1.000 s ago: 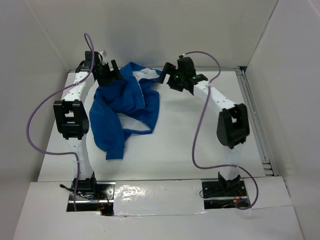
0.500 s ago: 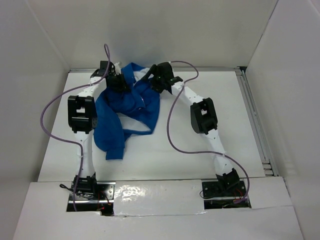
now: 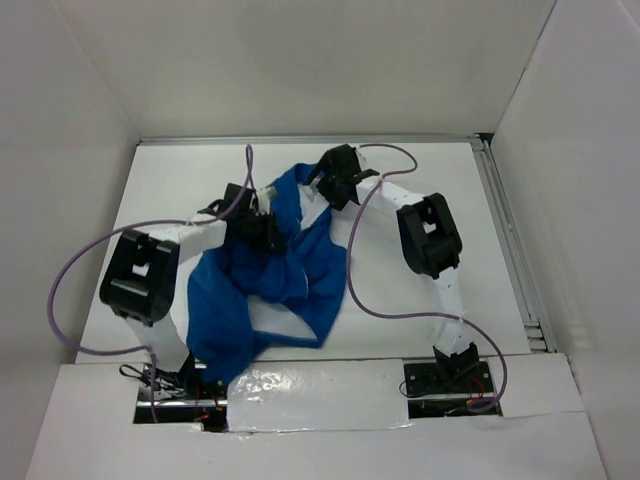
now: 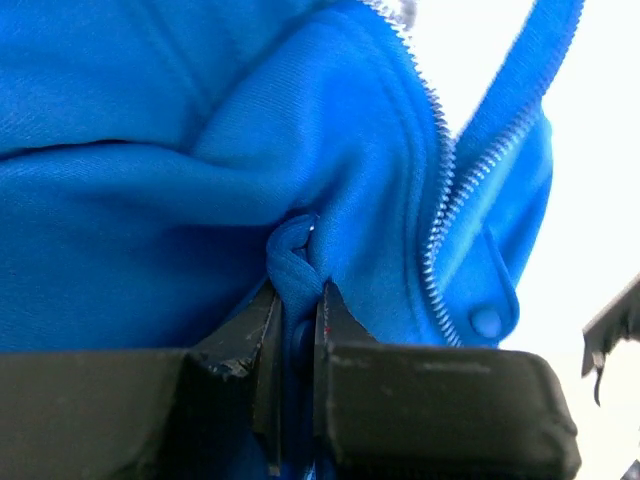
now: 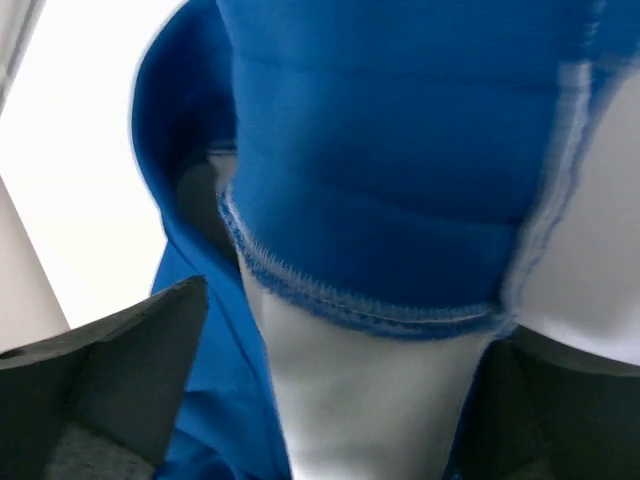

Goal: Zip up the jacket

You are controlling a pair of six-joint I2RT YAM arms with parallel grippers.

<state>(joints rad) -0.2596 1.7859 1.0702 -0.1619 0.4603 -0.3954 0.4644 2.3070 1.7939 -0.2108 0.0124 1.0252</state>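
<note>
Left wrist view showed the left gripper (image 4: 297, 330) pinching a jacket (image 4: 150, 200) fold, zipper (image 4: 440, 210) teeth running just rightward; the right gripper's (image 3: 335, 185) state couldn't be told.

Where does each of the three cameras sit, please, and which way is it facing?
Top external: high behind the arm bases, looking down on the table, both arms and the jacket.
Left wrist: on the left arm, facing along its jaws, shut on a jacket fold.
Right wrist: on the right arm, facing jacket hem between its jaws.
All share the jacket.

Overhead view from behind; both wrist views (close-up) sharing jacket (image 3: 270, 270)
</note>
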